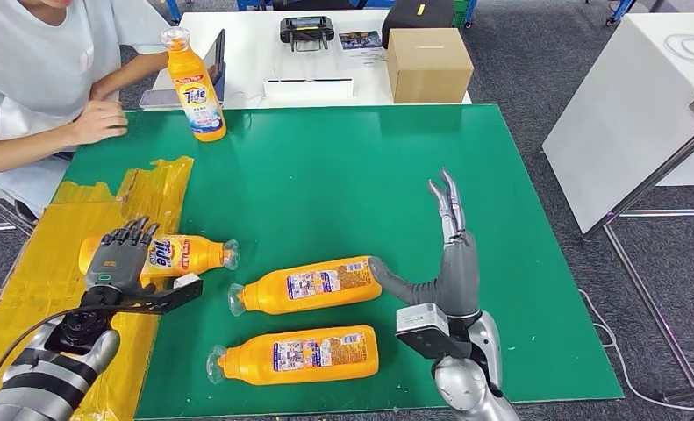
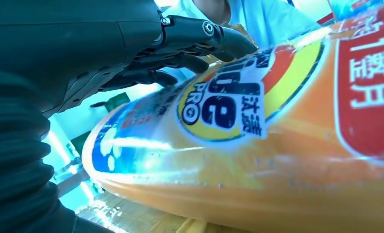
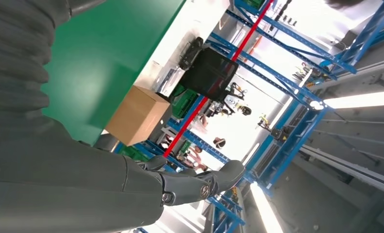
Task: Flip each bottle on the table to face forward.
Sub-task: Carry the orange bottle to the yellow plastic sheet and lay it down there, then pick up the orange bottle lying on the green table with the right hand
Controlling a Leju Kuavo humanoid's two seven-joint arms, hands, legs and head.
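Bottles lie across a green table mat (image 1: 501, 263) as a humanoid robot works at turning each one label-forward. Nearest the robot, one orange bottle (image 1: 295, 354) rests on its side with the back panel of small print facing up, cap toward the robot's left. Just beyond it a second bottle (image 1: 308, 286) lies the same way, also showing its back label; the thumb of the right hand (image 1: 448, 254) is held well above its base, while the fingers stand spread and upright, gripping nothing.

To the left, at the edge of the yellow taped sheet (image 1: 27, 272), the left hand (image 1: 119, 254) is laid over a third bottle (image 1: 181, 254), its fingers open and nearly straight across the top. Seen from the left wrist, the brand label is uppermost, so this bottle appears already turned; whether the hand truly clamps it or merely rests on it cannot be told for sure.

Farther back, a fourth bottle (image 1: 196, 88) stands upright near the mat's far corner, front label to the robot, beside a seated person's hand (image 1: 97, 121). Behind the mat are a cardboard box (image 1: 428, 63) and a handheld controller (image 1: 307, 31) on a white table.

By the look of it, the step in hand is finishing the left bottle; next, the left hand would need to let go cleanly, and the two back-up bottles each call for a half roll about their long axis.
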